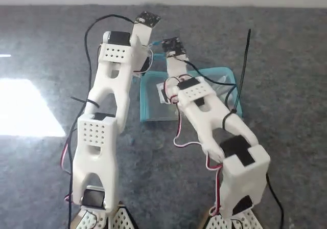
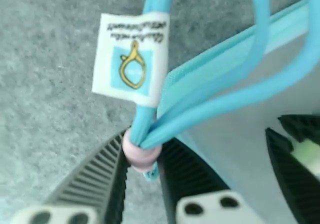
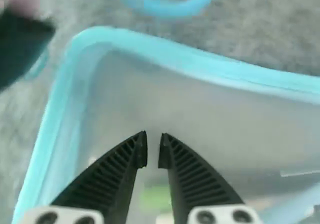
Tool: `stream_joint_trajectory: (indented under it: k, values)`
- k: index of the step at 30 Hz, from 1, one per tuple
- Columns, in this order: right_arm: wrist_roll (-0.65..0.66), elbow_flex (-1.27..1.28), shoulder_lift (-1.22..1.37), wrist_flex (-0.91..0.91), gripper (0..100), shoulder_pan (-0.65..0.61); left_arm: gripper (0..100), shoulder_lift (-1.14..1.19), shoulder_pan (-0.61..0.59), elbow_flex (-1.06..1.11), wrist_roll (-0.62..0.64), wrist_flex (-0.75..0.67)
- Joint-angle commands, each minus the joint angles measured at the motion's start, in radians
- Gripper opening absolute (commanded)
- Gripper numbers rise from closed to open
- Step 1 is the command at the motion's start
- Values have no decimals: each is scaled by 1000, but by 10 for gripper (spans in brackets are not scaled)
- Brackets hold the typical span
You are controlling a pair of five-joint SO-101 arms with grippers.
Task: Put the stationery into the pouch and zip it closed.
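The pouch [image 1: 153, 109] is translucent with light-blue trim and lies flat on the grey table under both wrists. My left gripper [image 2: 142, 156] is shut on a pink bead [image 2: 141, 151] where the pouch's blue cord [image 2: 240, 91] gathers, at the pouch's corner; a white label [image 2: 131, 59] hangs on that cord. My right gripper [image 3: 152, 149] is closing, its tips down on the pouch's translucent face [image 3: 210, 114] just inside the blue edge [image 3: 165, 49]. A blurred green shape [image 3: 155, 200] shows through the face below the tips. The right arm's black fingers [image 2: 295, 144] appear over the pouch.
Grey speckled tabletop [image 1: 46, 45] lies open on all sides of the pouch. A bright light patch [image 1: 23, 109] sits at the left. Cables [image 1: 244, 65] trail from both arms over and beside the pouch. The left arm's dark finger [image 3: 20, 39] stands by the pouch's corner.
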Motion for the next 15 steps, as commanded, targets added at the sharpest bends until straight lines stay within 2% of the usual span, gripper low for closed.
stream_joint_trajectory:
  k: [1, 5, 8, 12, 15]
  values:
    - [-28, -101, 67, 13, 58, 13, 13, 6, -6, -70, 14, 12]
    - [-17, -175, 117, 36, 39, 5, 13, 40, -14, -97, 17, 12]
    - [140, -250, 130, 153, 9, -8, 13, 60, -31, -104, 20, 21]
    - [58, -348, 206, 225, 6, -12, 12, 78, -29, -105, 28, 89]
    - [40, -531, 309, 369, 6, -13, 12, 81, -32, -105, 61, 140]
